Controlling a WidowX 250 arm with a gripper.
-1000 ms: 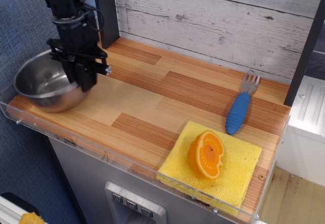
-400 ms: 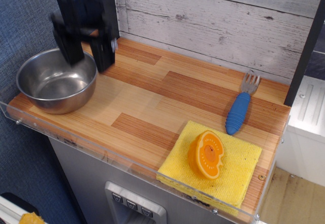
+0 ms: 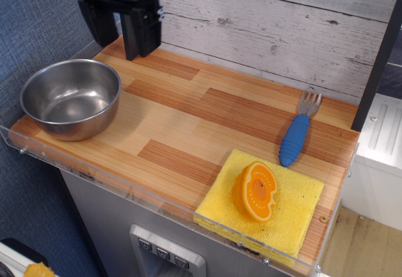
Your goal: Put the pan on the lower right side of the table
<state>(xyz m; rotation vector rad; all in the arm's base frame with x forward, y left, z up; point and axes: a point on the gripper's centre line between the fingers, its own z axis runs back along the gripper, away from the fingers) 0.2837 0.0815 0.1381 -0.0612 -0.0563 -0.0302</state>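
The pan (image 3: pixel 70 98), a round shiny steel bowl, stands upright and empty at the near left end of the wood-plank table (image 3: pixel 188 126), close to the clear front rim. My gripper (image 3: pixel 121 43) hangs above the table's back left part, behind and above the pan, apart from it. Its two black fingers (image 3: pixel 139 35) stand apart and hold nothing.
A blue-handled fork (image 3: pixel 298 132) lies at the right back. A yellow cloth (image 3: pixel 264 205) with an orange half (image 3: pixel 255 191) on it lies at the near right corner. A white plank wall (image 3: pixel 270 26) runs along the back. A dark post (image 3: pixel 377 63) stands at the right.
My gripper let go of the pan's rim, opened, and rose up and back to the right. The pan settled on the table at the near left.
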